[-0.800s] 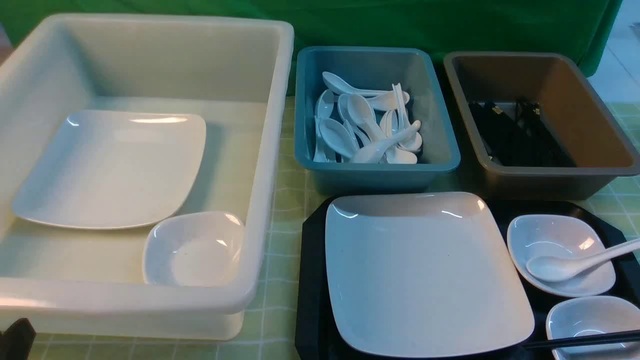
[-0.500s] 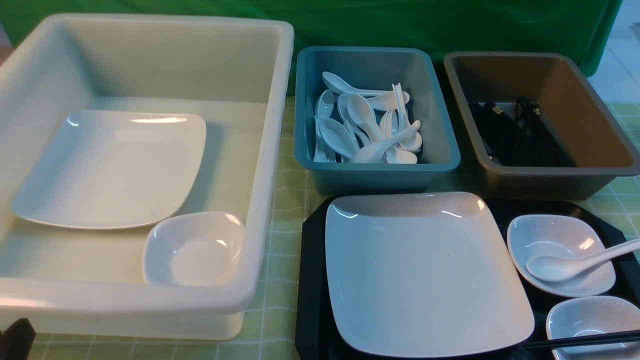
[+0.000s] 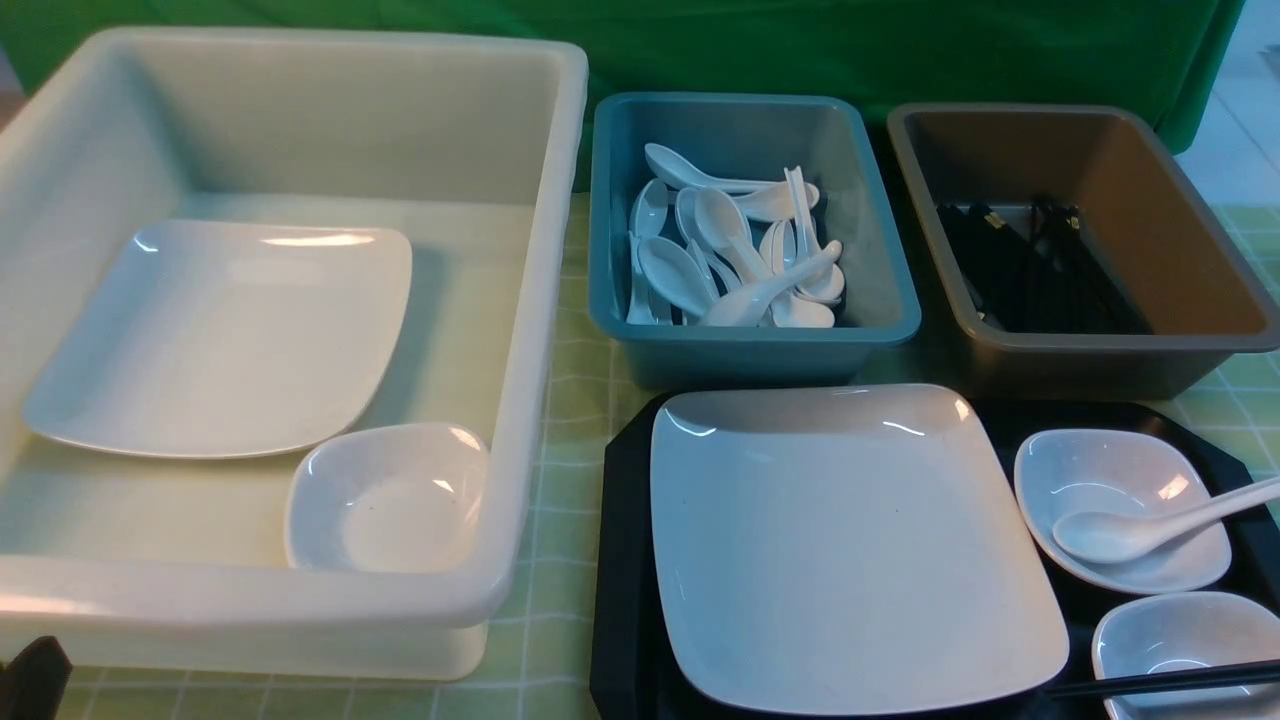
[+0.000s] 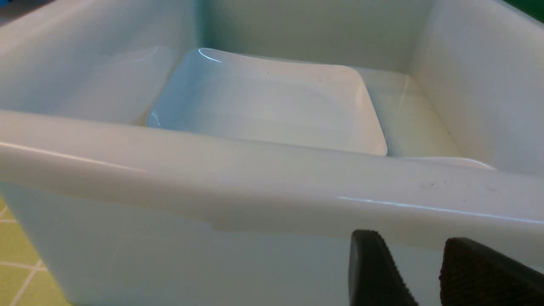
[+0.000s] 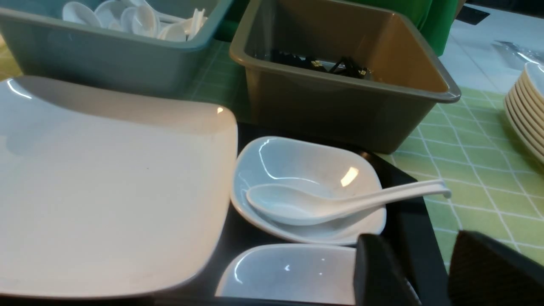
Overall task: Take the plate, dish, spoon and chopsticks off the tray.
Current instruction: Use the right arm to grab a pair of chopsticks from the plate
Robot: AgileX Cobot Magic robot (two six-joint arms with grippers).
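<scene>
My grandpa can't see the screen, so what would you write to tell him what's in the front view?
A black tray holds a big white plate and two small dishes, one with a spoon, one with chopsticks across it; tubs stand around.

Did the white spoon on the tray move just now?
No, the spoon hasn't moved: its bowl rests in the same spot inside the small dish as before.

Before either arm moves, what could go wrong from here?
1. The soup spoon rests loose in its dish, handle past the rim; a bump could tip it out.
2. The chopsticks lie across the other dish; lifting that dish first may roll them off.
3. The large plate crowds both dishes; raising it could knock them.
</scene>
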